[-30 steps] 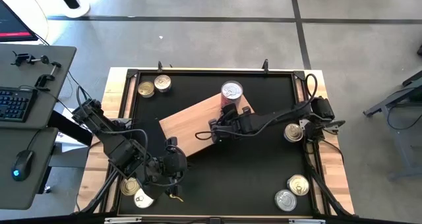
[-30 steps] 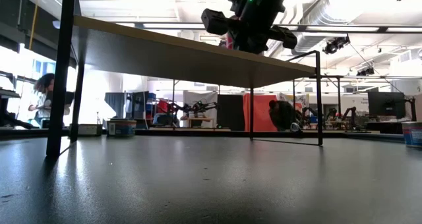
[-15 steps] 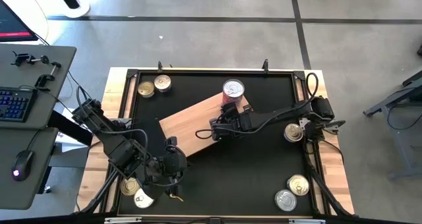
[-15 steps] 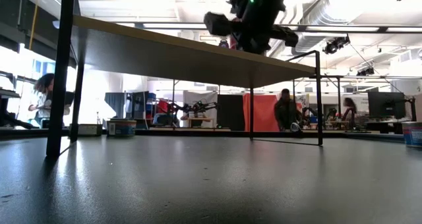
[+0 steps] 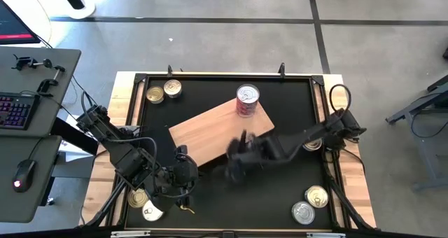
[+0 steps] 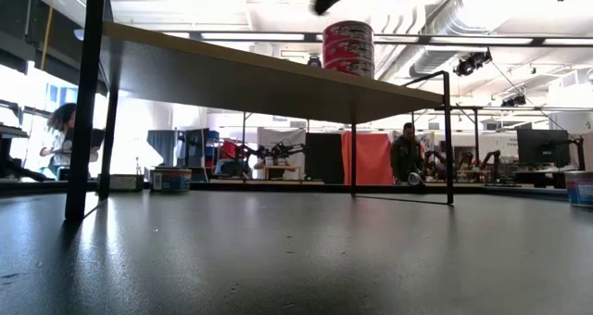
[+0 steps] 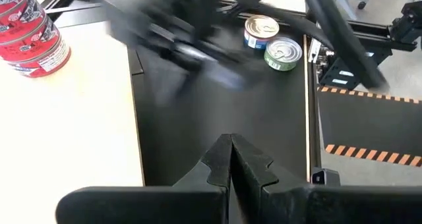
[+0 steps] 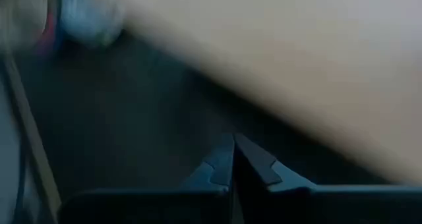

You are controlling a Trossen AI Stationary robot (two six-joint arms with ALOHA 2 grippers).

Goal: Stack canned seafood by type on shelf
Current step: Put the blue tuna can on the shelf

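Your right pincer (image 5: 234, 169) is closed and empty over the black worktop (image 5: 280, 189), just beside the shelf (image 5: 210, 129). Your left pincer (image 7: 230, 159) is closed too. On the shelf's far end stands the stack of red-labelled tins (image 5: 247, 100); their lettering is unreadable.

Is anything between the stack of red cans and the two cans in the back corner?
Only bare black tabletop separates the stack of red-labelled cans from those two round tins, in the high view.
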